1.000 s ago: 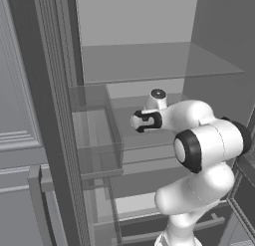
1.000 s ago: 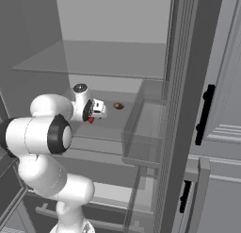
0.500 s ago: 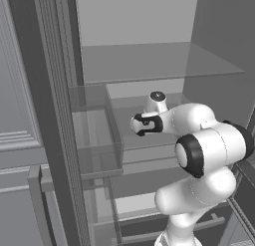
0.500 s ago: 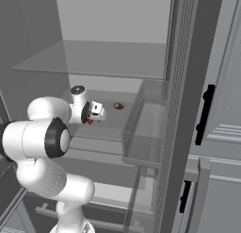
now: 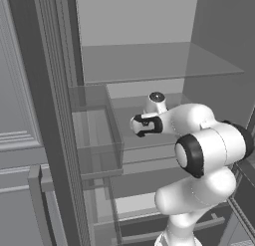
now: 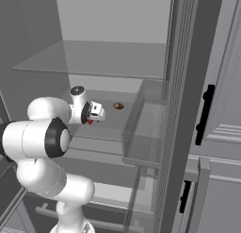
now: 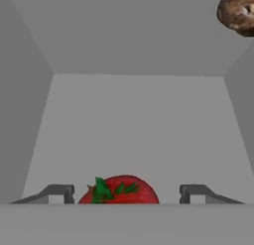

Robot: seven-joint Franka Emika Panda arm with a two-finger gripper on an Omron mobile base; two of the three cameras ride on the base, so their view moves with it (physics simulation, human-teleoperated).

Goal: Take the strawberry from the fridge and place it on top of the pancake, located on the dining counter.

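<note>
Between the gripper's (image 7: 122,194) parted, non-touching fingertips, the strawberry (image 7: 120,191) shows just its top half.

Flat, even light fills all three rendered views, with no visible lamp and no glare. The fridge (image 5: 149,31) interior reads as soft mid-greys, the back wall palest and the side walls darker. Shadows are faint: no dark patch shows under the strawberry (image 7: 119,191) in the hand view. The arm (image 6: 42,137) is the brightest surface, smoothly shaded, with no hard highlights. Glass shelves look translucent and hazy. Edges are a little soft and pixelated, as from upscaling, most so in the hand view. Straight lines stay straight to the borders, and focus is uniform throughout.
</note>
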